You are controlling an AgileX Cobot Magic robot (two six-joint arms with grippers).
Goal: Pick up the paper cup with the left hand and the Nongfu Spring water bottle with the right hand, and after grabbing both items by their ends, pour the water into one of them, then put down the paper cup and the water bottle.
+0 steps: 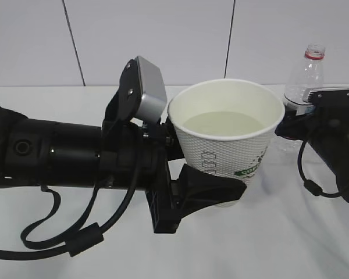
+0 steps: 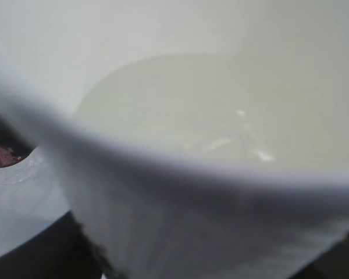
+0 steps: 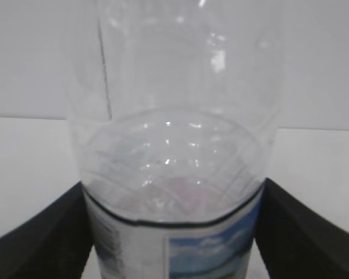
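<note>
My left gripper (image 1: 215, 177) is shut on the paper cup (image 1: 227, 151), one black finger across its front lower wall. The cup is upright, well filled with pale water (image 1: 224, 124). Its base is clear of the table. The left wrist view is filled by the blurred cup (image 2: 192, 221) and the water (image 2: 209, 116). The Nongfu Spring water bottle (image 1: 305, 78) stands upright and capless at the back right. My right gripper (image 1: 295, 113) is open around its label. In the right wrist view the fingers (image 3: 41, 238) flank the bottle (image 3: 174, 174) with slim gaps.
The white table (image 1: 262, 250) runs back to a pale panelled wall (image 1: 163, 35). My left arm (image 1: 52, 154) and its looping cables (image 1: 58, 232) lie across the left half. The right arm (image 1: 337, 157) comes in from the right edge.
</note>
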